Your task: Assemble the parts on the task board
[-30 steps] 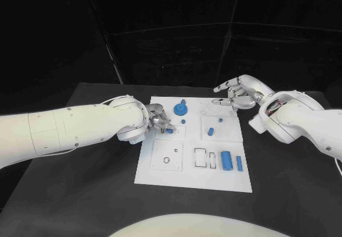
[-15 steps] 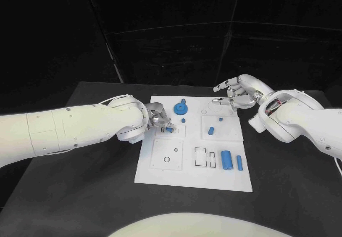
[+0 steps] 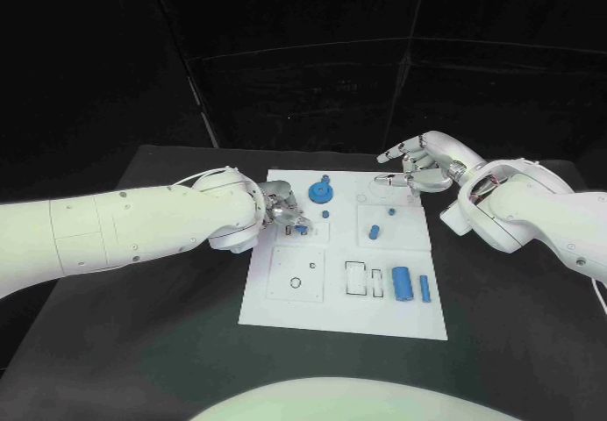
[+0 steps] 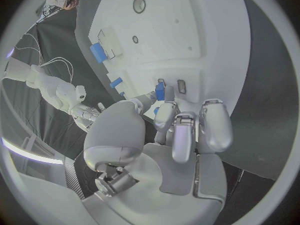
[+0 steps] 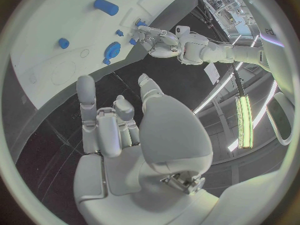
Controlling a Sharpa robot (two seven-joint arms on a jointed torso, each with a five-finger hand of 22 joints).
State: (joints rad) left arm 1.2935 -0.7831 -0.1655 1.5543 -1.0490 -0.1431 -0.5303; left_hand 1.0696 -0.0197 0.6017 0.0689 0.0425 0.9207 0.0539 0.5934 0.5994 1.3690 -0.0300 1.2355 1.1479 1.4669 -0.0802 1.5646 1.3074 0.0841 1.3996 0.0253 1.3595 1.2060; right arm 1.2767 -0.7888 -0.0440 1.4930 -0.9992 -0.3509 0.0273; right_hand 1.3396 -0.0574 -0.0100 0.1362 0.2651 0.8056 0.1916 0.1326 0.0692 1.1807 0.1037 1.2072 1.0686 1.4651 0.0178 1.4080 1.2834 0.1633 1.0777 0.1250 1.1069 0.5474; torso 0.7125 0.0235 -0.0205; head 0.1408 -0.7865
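Left hand: the left hand (image 3: 283, 210) pinches a small blue part (image 4: 160, 91) at the board (image 3: 294, 311) near its left edge.
Right hand: the right hand (image 3: 418, 167) hovers over the board's far right corner, fingers spread, holding nothing.
Board: middle of the tabletop (image 3: 152, 351).

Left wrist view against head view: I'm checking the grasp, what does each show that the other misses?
Left wrist view: the palm side of the left robot hand. Head view: the blue round part near the board's far edge and the right robot hand open by its far corner. Both: the board, the left robot hand, the small blue part at its fingertips, the blue cylinder.
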